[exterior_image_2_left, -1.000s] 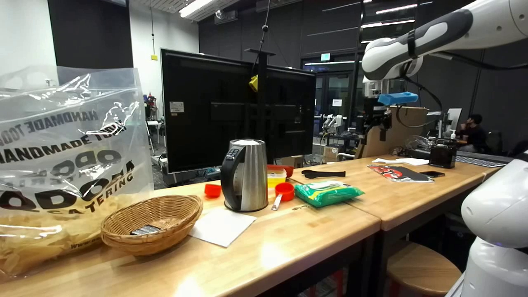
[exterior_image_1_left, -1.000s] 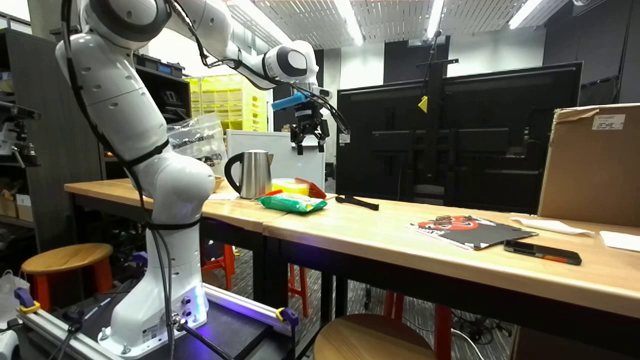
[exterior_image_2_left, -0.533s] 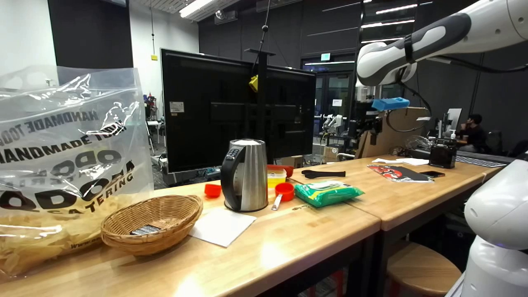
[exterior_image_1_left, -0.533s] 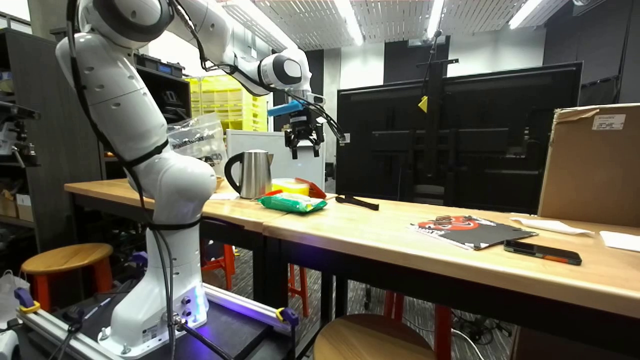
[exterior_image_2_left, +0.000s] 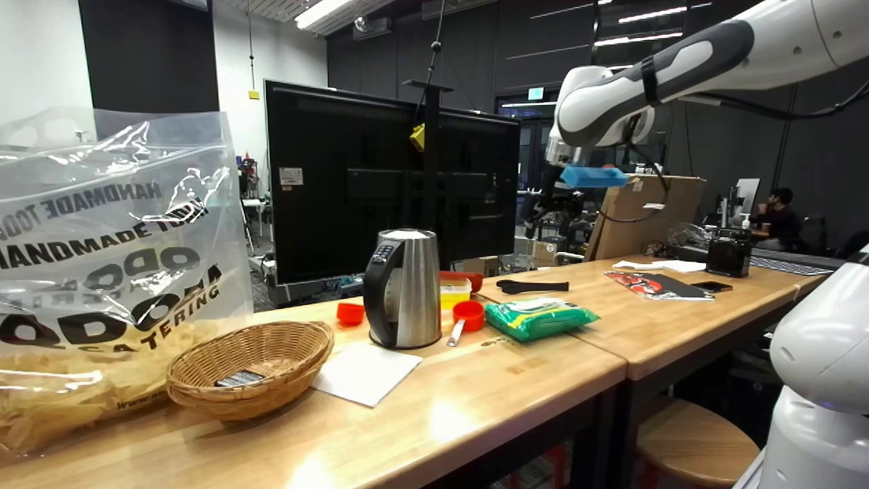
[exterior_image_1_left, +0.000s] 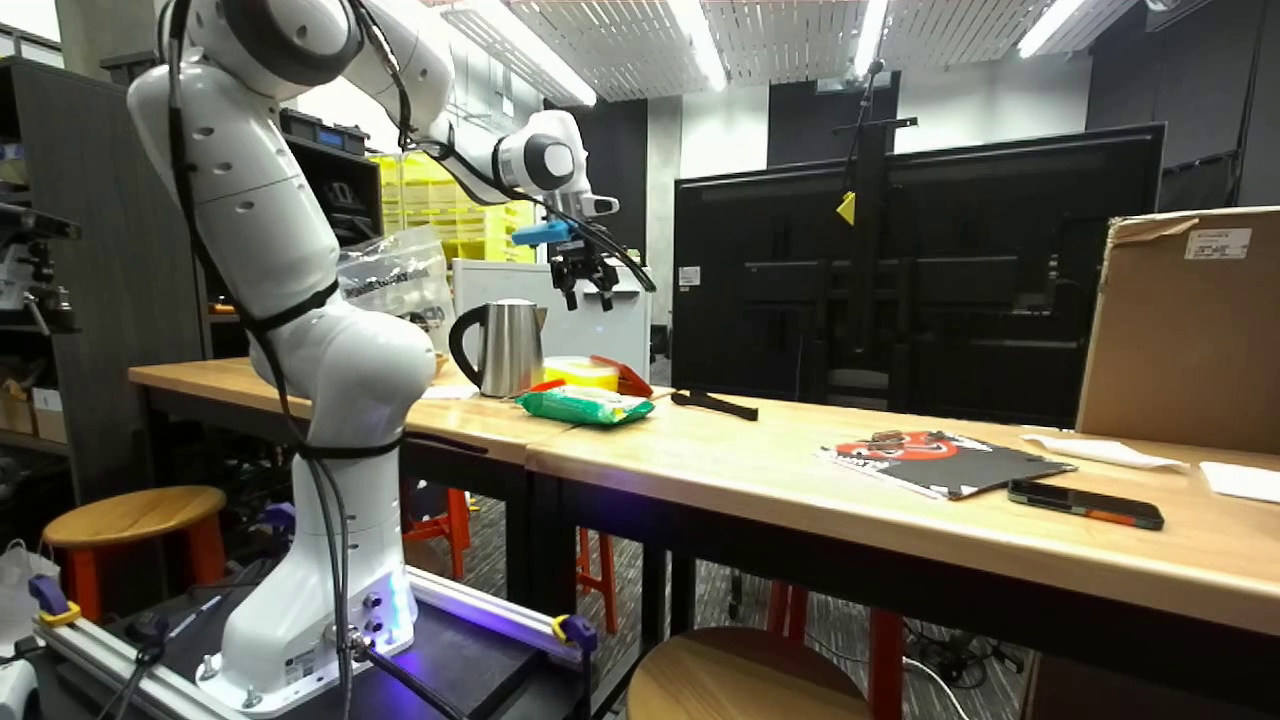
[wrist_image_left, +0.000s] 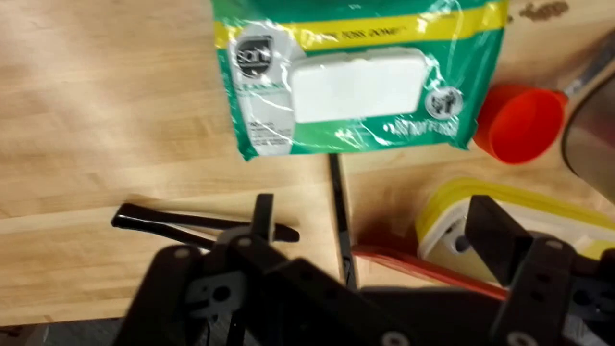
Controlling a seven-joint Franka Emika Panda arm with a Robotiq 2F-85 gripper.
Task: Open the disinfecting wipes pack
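The wipes pack [exterior_image_2_left: 540,318] lies flat on the bench [exterior_image_2_left: 502,390], near the kettle [exterior_image_2_left: 417,292]. The red cup [wrist_image_left: 526,126] sits between the kettle and the pack, and I can't tell if it touches the pack. From where I stand, the claw [exterior_image_1_left: 588,300] hangs in the air, well above the bench and apart from the pack. Its fingers [wrist_image_left: 262,216] are spread wide, with nothing between them.

The pack's white lid [wrist_image_left: 358,86] faces up and looks closed. I think the job now is to bring the claw right over it and come down slowly. On the way, the claw should steer clear of the kettle, and of the yellow tub [exterior_image_1_left: 585,374] near the kettle too. The black tongs [exterior_image_2_left: 523,286] lie farther from the kettle than the pack does, and they aren't needed.

A tiny bump [wrist_image_left: 360,60] seems to show in the middle of the lid's edge, on the yellow stripe [wrist_image_left: 375,33] side. That may be the spot to lift. I would bring the fingers close together first, then poke one under that edge and pull up softly. The pack looks squishy and light, so a hard push could crumple it or slide it into the cup, toward the kettle.
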